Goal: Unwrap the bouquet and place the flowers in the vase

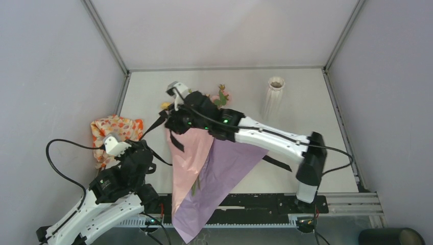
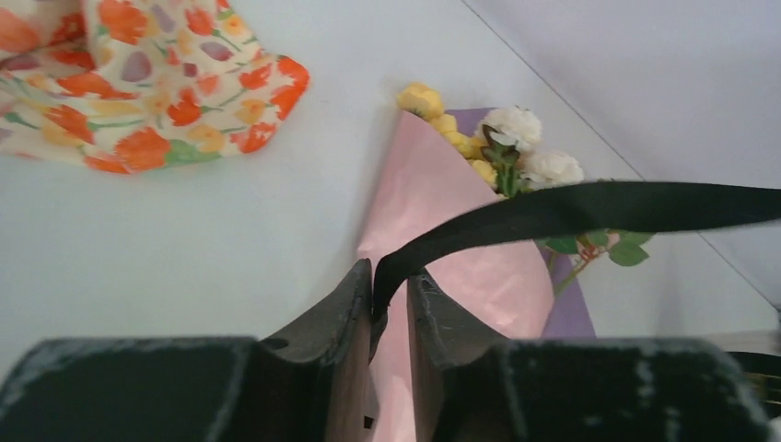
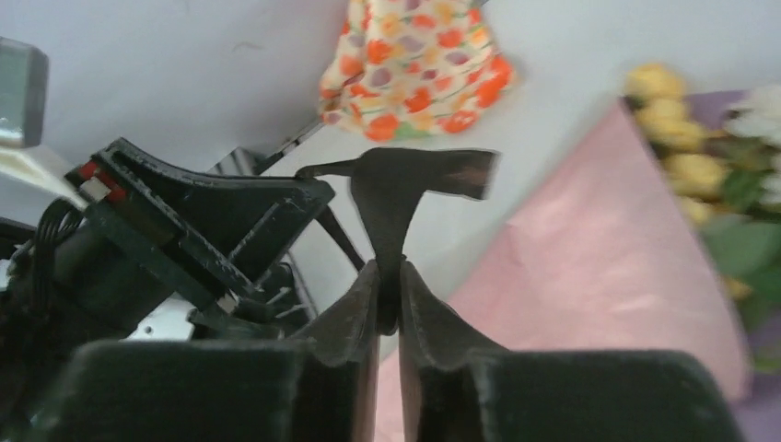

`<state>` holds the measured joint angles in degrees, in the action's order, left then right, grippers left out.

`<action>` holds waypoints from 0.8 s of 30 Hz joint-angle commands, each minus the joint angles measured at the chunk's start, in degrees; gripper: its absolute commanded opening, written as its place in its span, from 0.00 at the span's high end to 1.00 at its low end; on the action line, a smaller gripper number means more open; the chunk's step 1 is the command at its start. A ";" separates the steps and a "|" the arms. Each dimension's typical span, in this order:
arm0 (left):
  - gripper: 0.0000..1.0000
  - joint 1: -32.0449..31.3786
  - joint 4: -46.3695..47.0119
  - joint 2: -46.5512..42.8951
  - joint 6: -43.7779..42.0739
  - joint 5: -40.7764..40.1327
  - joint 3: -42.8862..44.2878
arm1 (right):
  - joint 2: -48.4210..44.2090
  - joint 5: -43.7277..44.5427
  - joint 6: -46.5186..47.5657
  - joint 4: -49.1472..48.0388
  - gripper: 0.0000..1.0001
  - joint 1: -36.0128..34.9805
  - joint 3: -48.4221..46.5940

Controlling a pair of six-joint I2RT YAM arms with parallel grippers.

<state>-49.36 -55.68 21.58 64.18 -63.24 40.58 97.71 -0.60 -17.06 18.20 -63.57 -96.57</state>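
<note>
The flat white table [image 1: 306,109] fills the middle of the top view. Across its centre lies the bouquet [image 1: 224,168], a cone of pink and lilac paper sheets. Its tip reaches past the table's bottom edge at the lower centre, and its wide mouth points toward the upper centre. The crumpled orange floral-patterned cloth [image 1: 115,130] sits at the left of the frame, apart from the paper. The tall ribbed white cylindrical vase [image 1: 274,94] stands upright at the upper right, well apart from the bouquet. The cream, yellow and pink artificial flowers [image 1: 220,96] poke from the cone's mouth. The thin black ribbon [image 2: 571,207] runs between the 2 arms. The left gripper [image 2: 387,285], at the lower left of the top view, is pinched narrowly on 1 strand. The right gripper [image 3: 389,295], over the cone's mouth, is clamped on another strand, whose cut end stands above the fingertips.
</note>
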 commanded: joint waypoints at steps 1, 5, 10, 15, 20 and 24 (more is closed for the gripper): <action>0.69 0.29 -12.51 0.70 11.43 -4.99 3.68 | 9.74 -7.81 -0.10 0.41 0.70 -1.80 -9.94; 0.48 0.30 -19.21 0.62 17.27 -7.27 4.75 | 17.95 -11.99 -0.19 4.86 0.43 -0.84 -20.04; 0.37 0.33 -17.73 0.28 16.37 -6.46 4.03 | 22.09 -16.80 -1.75 5.18 0.33 1.66 -27.25; 0.38 0.31 -6.70 0.31 4.57 -3.55 2.36 | 16.02 -15.75 -2.64 1.55 0.33 3.32 -19.24; 0.38 0.30 8.25 4.00 -10.48 4.77 0.17 | 3.87 -9.42 -2.74 -1.95 0.33 5.46 -3.67; 0.38 0.32 11.74 16.37 -18.59 13.60 4.16 | -9.20 -6.32 -5.41 -6.59 0.32 9.60 12.88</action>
<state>-49.34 -53.23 27.66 58.06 -59.37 41.56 101.51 -10.96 -19.44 19.05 -57.01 -93.95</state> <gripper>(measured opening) 0.624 0.674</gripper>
